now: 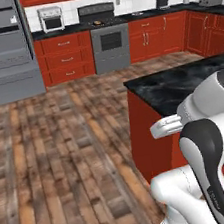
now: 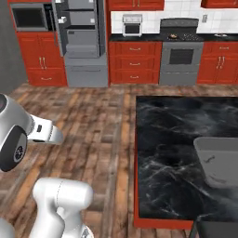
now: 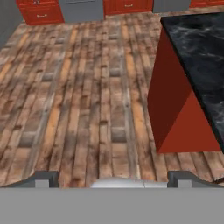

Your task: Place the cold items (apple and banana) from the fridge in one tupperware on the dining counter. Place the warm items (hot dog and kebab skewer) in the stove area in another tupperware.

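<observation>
Tupperware (image 2: 217,160): one grey, open-topped container on the black marble dining counter (image 2: 172,139), seen in the right base view near the counter's right side, cut by the picture's right edge. Rounded-rectangular rim, upright, mouth facing up. Long axis: appears to run front to back along the counter, but the cropped side leaves this uncertain. Contents: too pale and blurred to tell.

Stove (image 1: 106,41): grey range set in the red cabinet run on the far wall. A small brownish item (image 1: 97,22) lies on its dark cooktop, too small to identify; the same spot shows in the right base view (image 2: 173,35).

Fridge (image 2: 81,44): grey unit left of the red drawers on the far wall, door shelves visible in both base views. Interior contents cannot be made out.

Toaster oven (image 1: 51,18): white, on the far counter just left of the stove.

Gripper (image 3: 113,179): two dark finger tips (image 3: 43,178) stand far apart at the bottom of the hand view, jaws spread wide, nothing between them. It looks down over the wooden plank floor (image 3: 87,96), with the red corner of the dining counter to its right.

Relation: the tupperware sits on the counter top well apart from the gripper, which hangs off the counter's near left corner above bare floor. Stove and fridge stand across the room, well apart from both.
</observation>
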Controlling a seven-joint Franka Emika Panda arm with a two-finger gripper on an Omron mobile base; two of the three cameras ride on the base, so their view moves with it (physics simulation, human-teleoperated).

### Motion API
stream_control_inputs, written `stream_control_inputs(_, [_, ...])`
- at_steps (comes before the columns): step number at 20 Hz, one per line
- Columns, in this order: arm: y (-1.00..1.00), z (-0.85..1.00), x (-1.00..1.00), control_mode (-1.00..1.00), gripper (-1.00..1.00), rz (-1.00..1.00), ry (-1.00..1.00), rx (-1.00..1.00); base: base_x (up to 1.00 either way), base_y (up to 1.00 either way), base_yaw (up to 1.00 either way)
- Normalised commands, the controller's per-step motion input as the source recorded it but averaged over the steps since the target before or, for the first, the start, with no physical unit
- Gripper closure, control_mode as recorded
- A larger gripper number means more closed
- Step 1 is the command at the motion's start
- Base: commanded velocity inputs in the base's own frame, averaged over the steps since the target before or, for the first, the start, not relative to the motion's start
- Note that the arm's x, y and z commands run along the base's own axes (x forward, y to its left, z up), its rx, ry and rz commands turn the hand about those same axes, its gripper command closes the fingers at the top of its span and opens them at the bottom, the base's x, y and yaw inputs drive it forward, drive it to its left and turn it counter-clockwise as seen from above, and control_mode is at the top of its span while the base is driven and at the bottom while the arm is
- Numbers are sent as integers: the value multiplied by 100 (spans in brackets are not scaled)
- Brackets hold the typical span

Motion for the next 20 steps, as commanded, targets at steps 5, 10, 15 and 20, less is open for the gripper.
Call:
stream_control_inputs(5, [0,0,0,100,-100,0,0,0,100,73,-21])
stream_control_inputs(10, [0,0,0,100,-100,0,0,0,100,38,-23])
stream_control_inputs(15, [0,0,0,100,-100,0,0,0,100,26,-24])
stream_control_inputs(20, [0,0,0,100,-100,0,0,0,100,39,-17])
